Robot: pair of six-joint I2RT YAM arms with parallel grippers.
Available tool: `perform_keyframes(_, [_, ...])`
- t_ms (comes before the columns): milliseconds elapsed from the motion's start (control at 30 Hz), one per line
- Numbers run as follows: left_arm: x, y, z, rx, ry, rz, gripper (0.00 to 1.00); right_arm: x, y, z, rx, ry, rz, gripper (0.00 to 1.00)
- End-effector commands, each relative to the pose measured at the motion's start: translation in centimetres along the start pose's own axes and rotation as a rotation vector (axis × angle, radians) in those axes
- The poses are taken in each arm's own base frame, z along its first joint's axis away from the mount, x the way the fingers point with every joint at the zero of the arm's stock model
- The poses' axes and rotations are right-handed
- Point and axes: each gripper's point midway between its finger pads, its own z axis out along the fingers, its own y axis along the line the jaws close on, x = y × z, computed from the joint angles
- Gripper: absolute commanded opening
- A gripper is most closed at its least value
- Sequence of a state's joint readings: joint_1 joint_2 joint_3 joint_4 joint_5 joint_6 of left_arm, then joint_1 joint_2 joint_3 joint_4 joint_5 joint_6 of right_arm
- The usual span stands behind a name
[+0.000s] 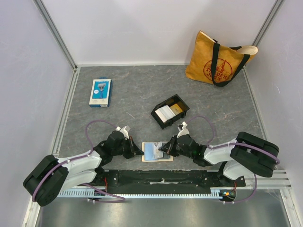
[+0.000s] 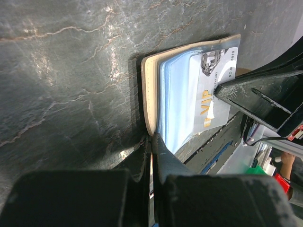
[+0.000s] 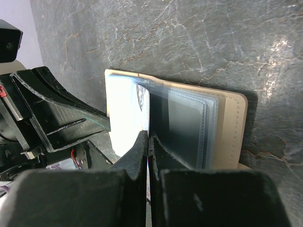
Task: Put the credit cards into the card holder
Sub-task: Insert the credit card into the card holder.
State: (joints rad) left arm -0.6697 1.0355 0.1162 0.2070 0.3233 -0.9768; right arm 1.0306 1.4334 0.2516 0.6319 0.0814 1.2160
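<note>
The tan card holder (image 1: 157, 160) lies open on the table between my two grippers, its clear sleeves up. My left gripper (image 1: 140, 152) is shut on its left edge; in the left wrist view the fingers (image 2: 152, 138) pinch the tan cover (image 2: 148, 90). My right gripper (image 1: 164, 148) is shut on a white credit card (image 2: 208, 94) printed "VIP", held at the sleeves. In the right wrist view the gripper (image 3: 149, 137) grips that card (image 3: 125, 118) beside the sleeves and tan cover (image 3: 232, 127). More credit cards, a white one (image 1: 164, 112) and a gold one (image 1: 176, 109), lie in a black tray.
The black tray (image 1: 158, 119) stands just behind the card holder. A blue-and-white retail package (image 1: 100, 92) lies at the far left. A yellow tote bag (image 1: 220, 61) leans at the back right. Walls enclose the table on three sides.
</note>
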Motion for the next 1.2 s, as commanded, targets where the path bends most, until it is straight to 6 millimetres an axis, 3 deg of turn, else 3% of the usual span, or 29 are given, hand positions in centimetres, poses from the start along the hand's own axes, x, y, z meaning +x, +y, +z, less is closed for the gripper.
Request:
perform_keyframes(0, [0.6,0.7,0.0,-0.011,0.006,-0.029,0.02,1.2,-1.5,0.1,0.042,0.038,0.002,0.0])
perform_keyframes(233, [0.6,0.9,-0.1,-0.014,-0.005,-0.043,0.02,2.4,-2.1,-0.5,0.072,0.058,0.005,0.0])
perform_keyframes(433, [0.3,0.5,-0.1,-0.005,-0.007,-0.043,0.02,4.5,-1.1,0.3,0.045,0.103,0.011,0.01])
perform_keyframes(567, [0.3,0.3,-0.2,0.001,-0.011,-0.041,0.02,4.7,-0.5,1.0,0.057,0.115,-0.018,0.1])
perform_keyframes(667, [0.2,0.4,-0.4,-0.001,-0.021,-0.045,0.02,3.1,-0.8,0.1,0.137,0.063,-0.08,0.25])
perform_keyframes(767, [0.2,0.3,-0.5,0.003,-0.031,-0.047,0.02,1.4,-0.7,-1.1,0.19,0.006,-0.143,0.49])
perform_keyframes(833, [0.0,0.3,-0.6,0.006,-0.041,-0.047,0.02,0.6,-0.8,-1.6,0.213,-0.021,-0.156,0.55])
perform_keyframes(933, [0.1,0.3,-0.8,0.01,-0.043,-0.048,0.02,0.7,-0.5,-1.9,0.197,-0.013,-0.158,0.59])
perform_keyframes(1167, [0.3,0.5,-0.8,0.014,-0.039,-0.045,0.02,1.9,1.4,-0.4,0.133,0.053,-0.184,0.57])
